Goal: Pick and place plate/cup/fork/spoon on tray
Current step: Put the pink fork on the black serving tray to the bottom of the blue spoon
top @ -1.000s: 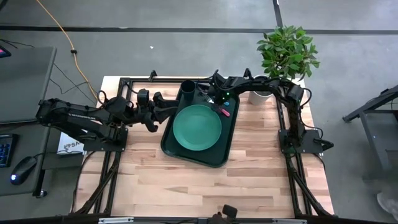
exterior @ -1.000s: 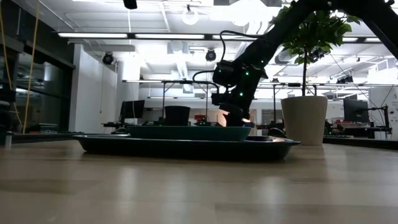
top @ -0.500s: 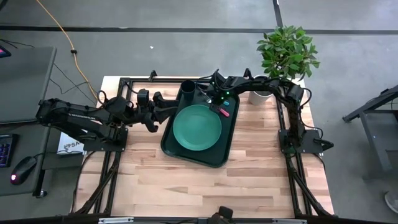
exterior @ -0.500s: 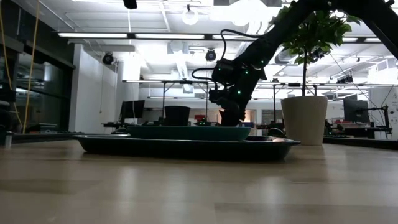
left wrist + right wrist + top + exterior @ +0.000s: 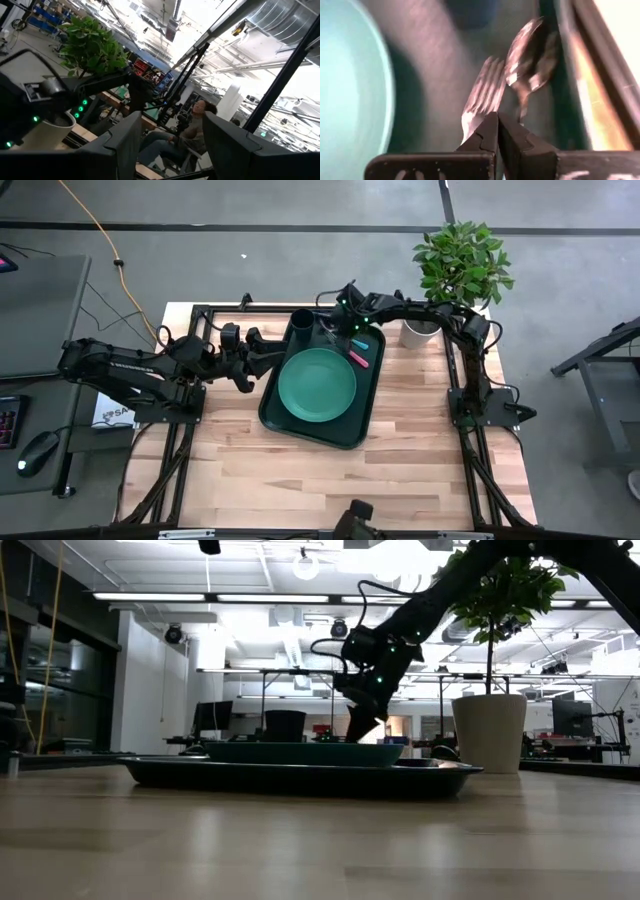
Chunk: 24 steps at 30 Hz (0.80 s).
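Note:
The dark green tray (image 5: 274, 408) lies mid-table and holds the teal plate (image 5: 317, 383), the dark cup (image 5: 302, 321) at its far left corner, the pink-handled fork (image 5: 358, 360) and the blue-handled spoon (image 5: 362, 345) by its right rim. In the right wrist view the fork's tines (image 5: 482, 95) and the spoon's bowl (image 5: 530, 50) lie side by side on the tray floor. My right gripper (image 5: 333, 323) is shut and empty, raised over the tray's far end between cup and cutlery (image 5: 358, 730). My left gripper (image 5: 272, 348) is open just left of the tray.
A white pot with a green plant (image 5: 420, 332) stands at the far right, close behind my right arm; it also shows in the low view (image 5: 489, 732). Bare wood lies on the near half of the table. A seated person (image 5: 192, 130) shows in the room beyond.
My right gripper has risen off the cutlery and gone toward the far left, toward the cup, tipping as it went. The fork and spoon stay on the tray and now show clear of the gripper.

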{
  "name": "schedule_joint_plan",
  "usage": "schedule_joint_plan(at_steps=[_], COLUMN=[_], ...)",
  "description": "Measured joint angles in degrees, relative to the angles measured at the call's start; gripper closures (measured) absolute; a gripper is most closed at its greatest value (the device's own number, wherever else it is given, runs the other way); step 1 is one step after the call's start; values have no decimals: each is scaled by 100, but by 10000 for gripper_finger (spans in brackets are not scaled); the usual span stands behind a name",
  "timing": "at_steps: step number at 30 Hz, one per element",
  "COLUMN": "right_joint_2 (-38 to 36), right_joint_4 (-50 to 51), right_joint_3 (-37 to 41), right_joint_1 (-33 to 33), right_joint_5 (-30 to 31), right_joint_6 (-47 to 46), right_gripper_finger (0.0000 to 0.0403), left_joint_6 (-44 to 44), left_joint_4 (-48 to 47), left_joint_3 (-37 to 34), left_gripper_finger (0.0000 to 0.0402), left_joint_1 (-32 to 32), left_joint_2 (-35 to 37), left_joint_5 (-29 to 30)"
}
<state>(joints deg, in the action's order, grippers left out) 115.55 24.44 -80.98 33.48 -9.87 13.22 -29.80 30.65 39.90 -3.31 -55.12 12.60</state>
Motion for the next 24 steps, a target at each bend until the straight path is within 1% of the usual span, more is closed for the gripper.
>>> schedule_joint_plan(at_steps=[4, 7, 10, 13, 15, 19, 21, 24], right_joint_2=[0, 0, 0, 10, 80, 281, 339, 382], right_joint_4=[-177, -330, -509, -649, -848, -1066, -1112, -1050], right_joint_3=[-149, -150, -99, -64, -71, -67, -67, -60], right_joint_1=[103, 115, 115, 109, 99, 64, 6, -117], right_joint_5=[-35, -263, -321, -204, -14, -66, -30, 83], right_joint_6=[-335, -698, -1130, -1921, -2484, -3491, -3684, -3719], right_gripper_finger=[403, 403, 403, 403, 403, 403, 403, 403], left_joint_6=[0, -2, 0, -1, -2, -4, -2, -15], left_joint_4=[0, 0, 0, 0, 0, -10, -22, -39], left_joint_3=[0, 0, 0, 0, 0, 0, 0, 0], left_gripper_finger=[206, 206, 206, 206, 206, 206, 206, 206], left_joint_1=[0, 0, 0, 2, 2, 4, 2, 2], left_joint_2=[1, 1, 1, 1, 0, 1, 1, 1], left_joint_5=[-2, 0, -2, -1, -1, -1, -2, -2])
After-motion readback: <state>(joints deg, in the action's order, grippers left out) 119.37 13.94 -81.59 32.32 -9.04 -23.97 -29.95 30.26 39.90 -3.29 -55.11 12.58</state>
